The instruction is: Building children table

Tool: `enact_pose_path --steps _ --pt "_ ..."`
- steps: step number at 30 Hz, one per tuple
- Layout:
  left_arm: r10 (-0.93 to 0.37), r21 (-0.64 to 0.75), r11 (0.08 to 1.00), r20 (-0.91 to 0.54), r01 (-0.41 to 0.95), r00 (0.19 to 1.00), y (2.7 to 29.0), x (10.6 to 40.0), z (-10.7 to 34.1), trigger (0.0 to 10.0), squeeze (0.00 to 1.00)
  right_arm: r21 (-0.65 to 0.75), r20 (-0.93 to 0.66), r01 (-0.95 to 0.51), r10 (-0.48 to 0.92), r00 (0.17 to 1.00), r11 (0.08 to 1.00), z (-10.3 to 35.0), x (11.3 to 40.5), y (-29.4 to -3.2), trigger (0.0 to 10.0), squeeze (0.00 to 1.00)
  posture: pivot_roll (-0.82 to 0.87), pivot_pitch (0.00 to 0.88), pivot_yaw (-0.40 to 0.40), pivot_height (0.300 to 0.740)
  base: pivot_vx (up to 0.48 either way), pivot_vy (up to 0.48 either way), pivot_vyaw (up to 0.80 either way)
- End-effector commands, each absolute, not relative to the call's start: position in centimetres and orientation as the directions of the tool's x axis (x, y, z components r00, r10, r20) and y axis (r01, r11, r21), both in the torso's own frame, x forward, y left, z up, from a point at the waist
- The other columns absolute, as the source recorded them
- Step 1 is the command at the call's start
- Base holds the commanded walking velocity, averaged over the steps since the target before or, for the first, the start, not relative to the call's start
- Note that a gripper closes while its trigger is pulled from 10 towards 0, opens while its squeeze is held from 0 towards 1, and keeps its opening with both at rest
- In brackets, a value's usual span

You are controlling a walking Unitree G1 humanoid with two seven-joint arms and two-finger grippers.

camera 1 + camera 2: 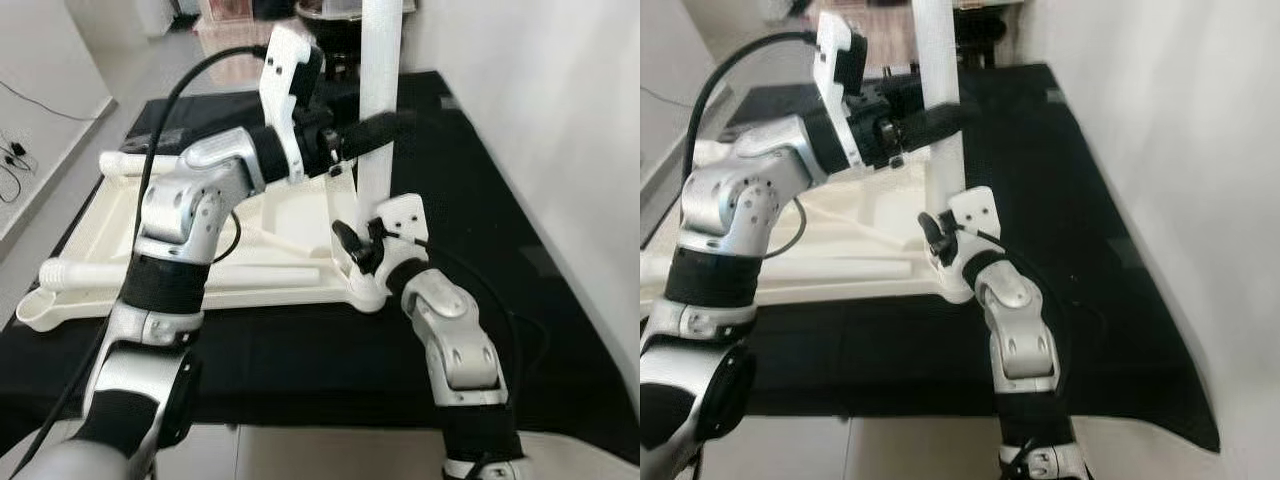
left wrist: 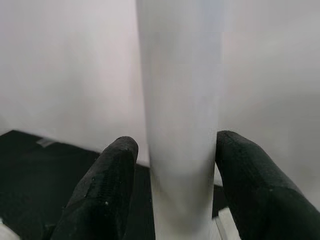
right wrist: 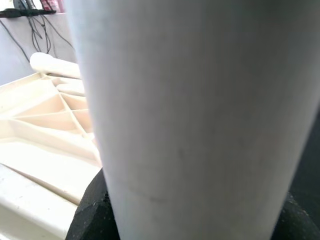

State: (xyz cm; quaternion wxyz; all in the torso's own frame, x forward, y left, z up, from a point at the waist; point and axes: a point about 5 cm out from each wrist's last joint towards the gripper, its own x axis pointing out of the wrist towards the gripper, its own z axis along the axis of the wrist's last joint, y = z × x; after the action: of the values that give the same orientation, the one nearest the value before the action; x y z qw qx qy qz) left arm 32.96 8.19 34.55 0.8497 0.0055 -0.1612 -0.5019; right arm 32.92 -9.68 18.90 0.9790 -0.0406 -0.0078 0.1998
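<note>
White table leg [image 1: 381, 120] stood upright at near-right corner of upturned tabletop [image 1: 120, 225]; left gripper [image 1: 395, 125] stood open around it high up, right gripper [image 1: 352, 245] clamped its base. Judged: seating leg; next needs straight downward press

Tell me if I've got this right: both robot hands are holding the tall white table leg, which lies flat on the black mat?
Not quite. The table leg stands upright at a corner of the upturned tabletop, not flat on the mat; the left eye view shows it. Only the right hand holds it, near its base; the left hand is open around it higher up.
</note>
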Motion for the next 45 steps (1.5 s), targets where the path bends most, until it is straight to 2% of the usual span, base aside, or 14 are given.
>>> enact_pose_path --steps 1,9,10,13,14,16,17,20,25,26,35,43,44,45 --pt "-0.858 0.17 0.492 0.261 0.854 0.442 9.1 32.1 34.4 10.0 0.0 0.01 -0.216 -0.364 0.357 0.909 0.931 13.9 32.5 -10.0 0.0 0.0 -0.04 0.137 0.045 0.74 0.0 0.0 0.0" --pt "-0.846 0.167 0.514 0.263 0.841 0.464 11.1 29.4 33.7 10.0 0.0 0.019 -0.23 -0.289 0.286 0.93 0.957 14.5 31.0 -9.1 0.0 0.0 -0.03 0.136 0.043 0.74 0.0 0.0 0.0" --pt "-0.844 0.17 0.517 0.264 0.839 0.467 11.3 29.1 33.7 10.0 0.0 0.025 -0.228 -0.288 0.286 0.931 0.957 14.6 30.9 -9.1 10.0 0.0 -0.03 0.135 0.043 0.74 0.0 0.0 0.0" --pt "-0.84 0.176 0.525 0.264 0.833 0.474 11.8 28.6 33.8 10.0 0.0 0.034 -0.221 -0.295 0.295 0.929 0.955 14.8 30.9 -9.0 10.0 0.0 -0.03 0.135 0.043 0.74 0.0 0.0 0.0" --pt "-0.834 0.18 0.536 0.266 0.825 0.483 12.1 28.4 33.9 10.0 0.0 0.041 -0.201 -0.332 0.333 0.921 0.943 15.2 31.0 -8.8 10.0 0.55 -0.03 0.135 0.041 0.74 0.0 0.0 0.0" --pt "-0.832 0.182 0.539 0.268 0.822 0.486 12.2 28.3 33.9 10.0 0.0 0.045 -0.188 -0.352 0.354 0.916 0.935 15.5 31.0 -8.6 10.0 0.55 -0.03 0.135 0.041 0.74 0.0 0.0 0.0" --pt "-0.82 0.181 0.557 0.273 0.81 0.503 12.6 28.0 34.0 10.0 0.0 0.056 -0.138 -0.376 0.38 0.915 0.925 16.3 31.3 -8.7 10.0 1.0 -0.03 0.137 0.043 0.74 0.0 0.0 0.0" --pt "-0.809 0.173 0.574 0.275 0.8 0.52 13.0 27.7 33.9 10.0 0.0 0.089 -0.079 -0.407 0.414 0.907 0.909 17.4 31.6 -8.8 10.0 1.0 -0.03 0.137 0.042 0.74 0.0 0.0 0.0" --pt "-0.788 0.146 0.601 0.268 0.786 0.554 13.8 27.1 33.3 10.0 0.0 0.172 0.113 -0.597 0.586 0.802 0.784 21.2 31.6 -8.2 10.0 0.96 -0.03 0.139 0.043 0.74 0.0 0.0 0.0" --pt "-0.787 0.14 0.605 0.259 0.784 0.56 13.9 27.0 33.0 10.0 0.0 0.159 0.121 -0.64 0.629 0.768 0.751 21.6 31.6 -8.2 10.0 0.0 -0.02 0.138 0.043 0.74 0.0 0.0 0.0" --pt "-0.798 0.066 0.594 0.169 0.802 0.578 13.9 25.0 28.9 10.0 0.0 -0.031 0.029 -0.884 0.884 0.466 0.466 22.0 32.6 -9.0 10.0 0.0 0.0 0.138 0.034 0.74 0.0 0.0 0.0" --pt "-0.78 0.043 0.626 0.009 0.779 0.626 14.2 23.2 24.6 10.0 0.0 -0.037 -0.024 -0.901 0.901 0.433 0.432 21.5 35.0 -9.0 10.0 0.0 0.02 0.143 0.022 0.74 0.0 0.0 0.0" --pt "-0.776 0.046 0.63 -0.012 0.775 0.631 14.2 22.9 24.1 10.0 0.0 -0.033 -0.028 -0.902 0.902 0.431 0.43 21.4 35.2 -9.0 4.8 0.0 0.03 0.144 0.02 0.74 0.0 0.0 0.0" --pt "-0.776 0.046 0.63 -0.012 0.775 0.631 14.2 22.9 24.1 10.0 0.0 -0.033 -0.028 -0.902 0.902 0.431 0.43 21.4 35.2 -9.0 4.8 0.0 0.03 0.144 0.02 0.74 0.0 0.0 0.0"
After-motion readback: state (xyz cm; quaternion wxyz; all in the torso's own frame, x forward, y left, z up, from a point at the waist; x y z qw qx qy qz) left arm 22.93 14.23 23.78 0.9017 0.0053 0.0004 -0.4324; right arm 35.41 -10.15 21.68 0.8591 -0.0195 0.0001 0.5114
